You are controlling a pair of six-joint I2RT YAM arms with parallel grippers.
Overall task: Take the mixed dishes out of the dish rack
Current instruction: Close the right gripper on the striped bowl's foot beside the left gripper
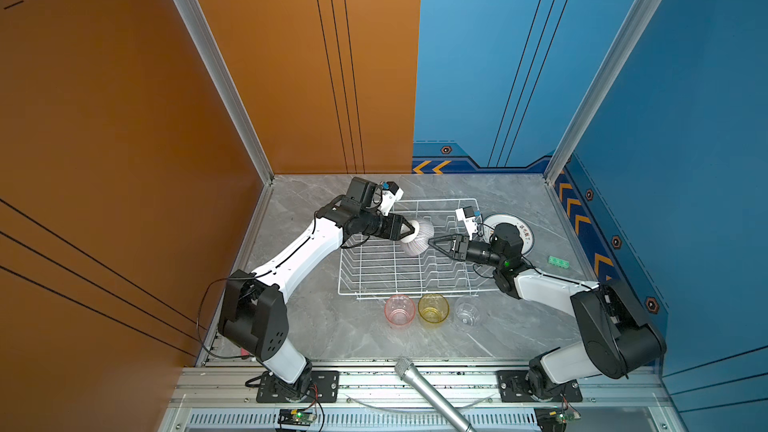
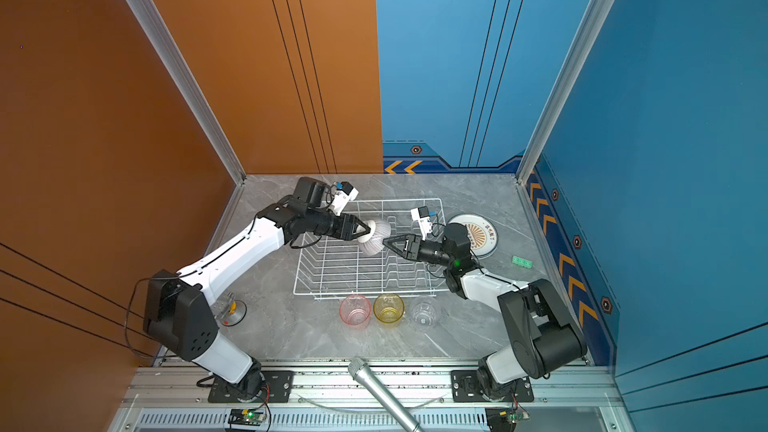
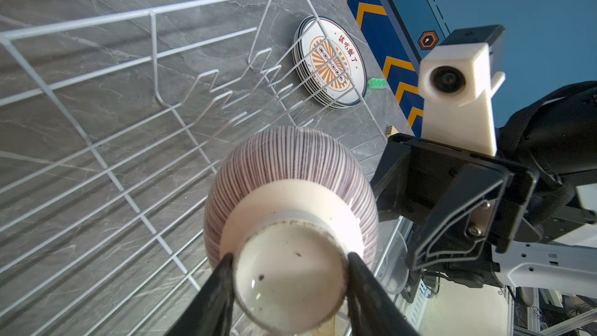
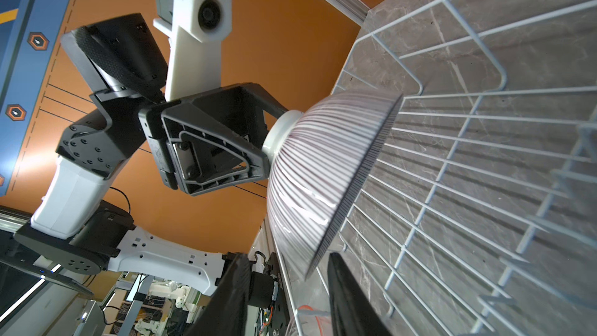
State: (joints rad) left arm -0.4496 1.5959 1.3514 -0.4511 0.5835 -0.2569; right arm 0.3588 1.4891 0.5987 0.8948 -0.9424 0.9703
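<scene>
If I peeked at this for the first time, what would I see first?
First, the striped bowl, tipped on its side above the rack. The left claw pinches its foot and the right claw is open at its rim. Next, in a row in front of the rack, stand a pink glass, an amber glass and a clear glass. A stack of plates lies to the right of the rack.

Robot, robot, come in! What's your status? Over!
Left gripper shut on bowl, above rack. Right gripper open at bowl rim. Rack otherwise bare, nothing blocking.
</scene>
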